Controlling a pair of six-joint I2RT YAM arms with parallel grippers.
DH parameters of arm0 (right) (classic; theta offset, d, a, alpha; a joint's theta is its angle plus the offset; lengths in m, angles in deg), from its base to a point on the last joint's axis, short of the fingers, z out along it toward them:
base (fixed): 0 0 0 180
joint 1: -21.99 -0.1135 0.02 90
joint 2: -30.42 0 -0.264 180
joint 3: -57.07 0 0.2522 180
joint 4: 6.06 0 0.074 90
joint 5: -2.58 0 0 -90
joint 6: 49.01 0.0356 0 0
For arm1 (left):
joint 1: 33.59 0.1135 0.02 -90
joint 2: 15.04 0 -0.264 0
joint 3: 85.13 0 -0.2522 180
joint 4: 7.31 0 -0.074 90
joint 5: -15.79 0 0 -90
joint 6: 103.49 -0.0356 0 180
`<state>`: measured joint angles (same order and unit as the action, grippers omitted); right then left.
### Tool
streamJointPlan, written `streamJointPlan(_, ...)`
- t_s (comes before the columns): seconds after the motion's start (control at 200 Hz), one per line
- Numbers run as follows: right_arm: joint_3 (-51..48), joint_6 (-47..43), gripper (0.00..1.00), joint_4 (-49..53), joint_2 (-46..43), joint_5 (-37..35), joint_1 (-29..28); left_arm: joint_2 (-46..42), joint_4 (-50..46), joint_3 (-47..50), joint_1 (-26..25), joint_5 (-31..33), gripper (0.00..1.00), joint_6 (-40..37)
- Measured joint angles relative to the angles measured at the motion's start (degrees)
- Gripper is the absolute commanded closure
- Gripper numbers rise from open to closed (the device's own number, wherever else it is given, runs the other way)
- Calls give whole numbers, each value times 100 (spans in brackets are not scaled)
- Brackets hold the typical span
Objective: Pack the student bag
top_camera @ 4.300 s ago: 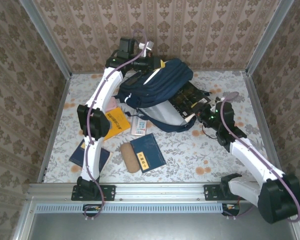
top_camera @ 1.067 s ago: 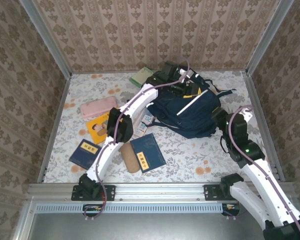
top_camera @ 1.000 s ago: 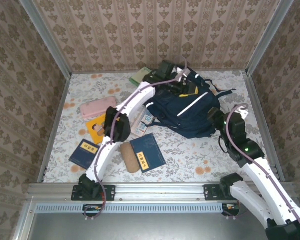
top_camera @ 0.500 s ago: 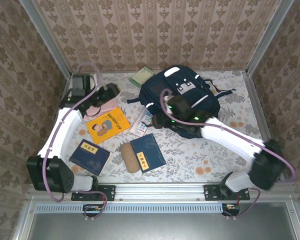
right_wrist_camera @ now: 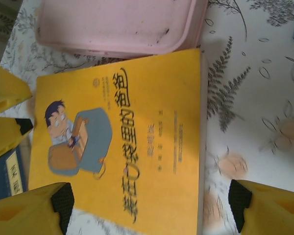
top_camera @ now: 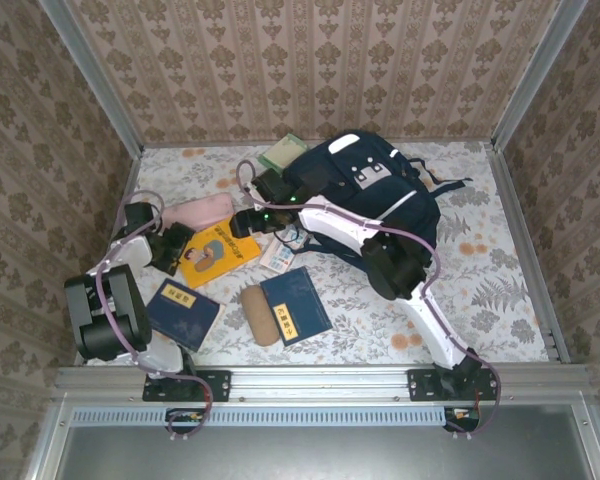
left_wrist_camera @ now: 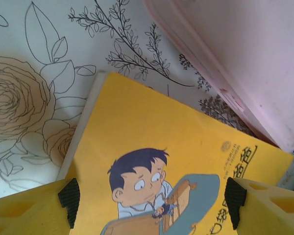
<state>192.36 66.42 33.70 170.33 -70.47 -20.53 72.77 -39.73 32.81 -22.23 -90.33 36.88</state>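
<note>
Two open, empty claws face the book: left claw at one edge, right claw opposite. The bag lies behind the right claw. Best straddle one edge squarely, then pinch firmly.

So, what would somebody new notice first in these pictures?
The big navy student bag lying at the back of the table, right of centre, dwarfs everything else. Next comes the bright yellow book with a cartoon boy on its cover, left of the bag beside a pink case. The left gripper and the right gripper, both open, hang over it from opposite sides.
</note>
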Motion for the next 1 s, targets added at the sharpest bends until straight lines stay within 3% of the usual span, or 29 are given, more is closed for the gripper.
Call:
streamJointPlan(0.2, 857, 61, 15, 352, 835, 173, 26, 334, 153, -201, -2, 37, 21, 87)
streamJointPlan(0.385, 1228, 197, 18, 402, 1047, 485, 90, 721, 262, -579, -129, -31, 21, 79)
streamJointPlan(0.635, 1200, 188, 28, 433, 1067, 761, 184, 1043, 321, -916, -542, -33, 22, -28)
streamJointPlan(1.0, 129, 15, 40, 177, 341, 791, 131, 1082, 341, -949, -695, -9, 22, -153)
